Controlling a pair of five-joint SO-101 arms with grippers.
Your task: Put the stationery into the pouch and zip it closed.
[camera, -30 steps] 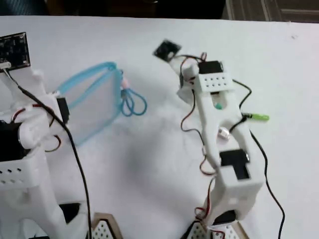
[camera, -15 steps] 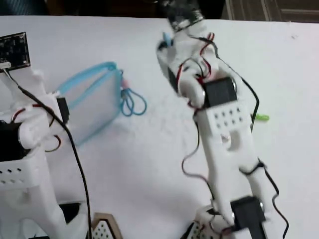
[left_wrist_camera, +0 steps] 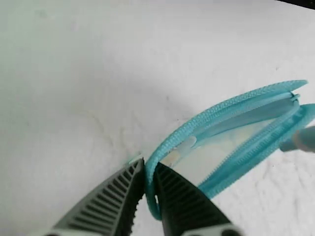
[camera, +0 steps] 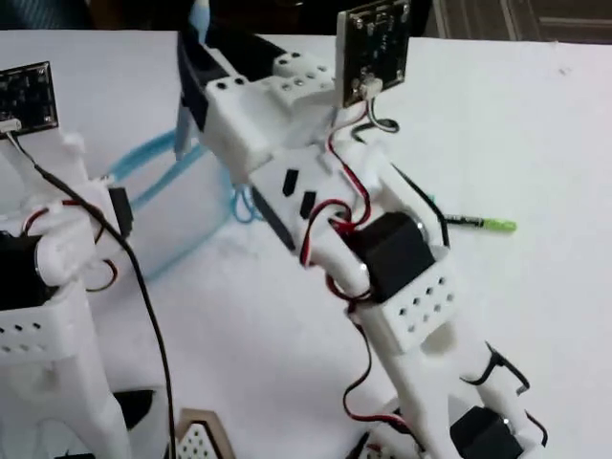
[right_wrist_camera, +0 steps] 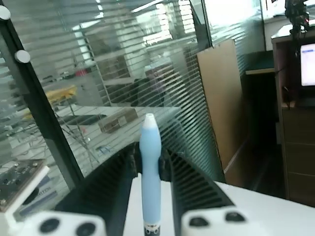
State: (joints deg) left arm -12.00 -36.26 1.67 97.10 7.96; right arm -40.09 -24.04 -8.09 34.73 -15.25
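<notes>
On the white table (camera: 555,124), left of centre: the clear pouch (camera: 167,206) with its light-blue zip, flat, mouth gaping. Far end and the cord loop (camera: 251,203) at the zip partly covered in the high view by the right arm (camera: 402,277). Near corner of the zip rim pinched between the ribbed fingers of the left gripper (left_wrist_camera: 147,169), pressed together on it. At the frame edge of the left wrist view, beside the pouch's far end, a pale-blue rod-like shape, cut off and too blurred to name.

Above the pouch's far side, well off the table: a light-blue pen (right_wrist_camera: 150,167), upright, clamped between the fingers of the right gripper (right_wrist_camera: 150,150), tip standing clear of them. Top end cut off at the frame edge in the high view.

Right of the right arm, lying on the table: a green pen (camera: 488,225), one end hidden behind the arm. Open white tabletop to the right and beyond it; far table edge close behind the raised gripper.
</notes>
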